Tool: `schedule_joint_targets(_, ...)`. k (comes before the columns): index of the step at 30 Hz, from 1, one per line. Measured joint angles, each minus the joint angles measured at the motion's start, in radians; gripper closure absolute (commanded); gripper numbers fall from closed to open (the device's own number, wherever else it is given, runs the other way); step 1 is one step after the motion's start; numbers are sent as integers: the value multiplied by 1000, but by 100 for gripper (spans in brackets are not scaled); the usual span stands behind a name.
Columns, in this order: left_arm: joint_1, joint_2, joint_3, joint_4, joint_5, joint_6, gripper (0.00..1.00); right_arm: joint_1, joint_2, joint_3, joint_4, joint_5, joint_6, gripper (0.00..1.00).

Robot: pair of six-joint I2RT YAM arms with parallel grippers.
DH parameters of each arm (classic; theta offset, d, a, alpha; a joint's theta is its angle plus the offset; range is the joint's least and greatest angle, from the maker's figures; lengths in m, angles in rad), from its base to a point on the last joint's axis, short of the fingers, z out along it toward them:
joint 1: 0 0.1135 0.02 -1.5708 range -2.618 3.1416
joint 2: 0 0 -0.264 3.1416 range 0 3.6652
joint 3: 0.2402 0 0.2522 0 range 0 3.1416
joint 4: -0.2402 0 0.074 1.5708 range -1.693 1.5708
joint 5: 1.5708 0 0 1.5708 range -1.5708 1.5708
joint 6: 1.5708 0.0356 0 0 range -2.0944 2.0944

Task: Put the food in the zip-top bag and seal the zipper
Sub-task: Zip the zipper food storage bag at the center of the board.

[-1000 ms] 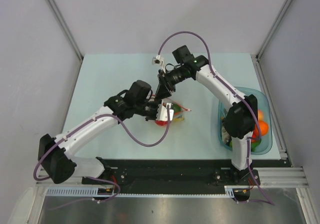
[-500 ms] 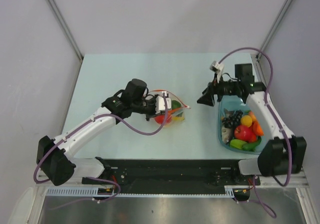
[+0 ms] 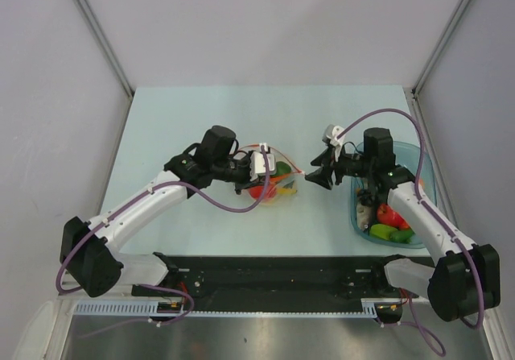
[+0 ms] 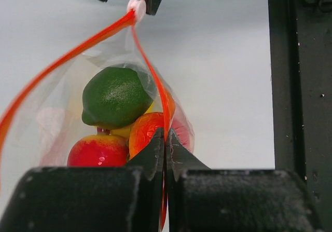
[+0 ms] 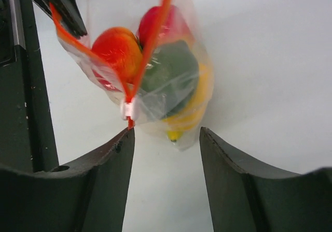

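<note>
Bag (image 3: 278,184) mid-frame in top view: thin, limp, slippery, light with food (image 4: 115,97). Left gripper (image 4: 165,148) pinched shut on zipper (image 4: 88,41). Right gripper (image 5: 166,134) half open, empty; I'd grab white slider (image 5: 128,109).

lab: grey-walled enclosure (image 3: 265,22), aluminium frame (image 3: 96,31)
</note>
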Motion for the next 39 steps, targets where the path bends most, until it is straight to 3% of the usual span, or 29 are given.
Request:
schedule_joint_targets(4,0,0,0,0,0,0,100,50,14,0,53,13,-8,54)
schedule_joint_targets(8,0,1,0,0,0,0,100,84,21,0,61,16,-50,55)
schedule_joint_targets(10,0,1,0,0,0,0,100,96,21,0,61,16,-74,64)
schedule_joint_targets(14,0,1,0,0,0,1,99,111,21,0,60,26,-113,100)
schedule_joint_targets(16,0,1,0,0,-1,5,92,113,20,-1,61,35,-131,100)
schedule_joint_targets(17,0,1,0,-1,-2,9,80,114,18,-1,61,41,-136,100)
schedule_joint_targets(19,0,1,0,-6,-6,27,68,115,5,0,59,51,-158,100)
schedule_joint_targets(22,-5,2,10,-29,-40,48,35,120,-16,28,10,58,-206,100)
schedule_joint_targets(24,-10,2,27,-29,-74,57,26,127,-24,54,-27,61,-241,100)
schedule_joint_targets(25,-16,2,40,-26,-94,58,14,134,-27,67,-47,62,-258,100)
schedule_joint_targets(31,-98,-5,55,45,-181,98,1,169,-31,93,-114,76,-307,100)
schedule_joint_targets(39,-167,-5,53,130,-188,107,0,179,-28,95,-124,107,-306,100)
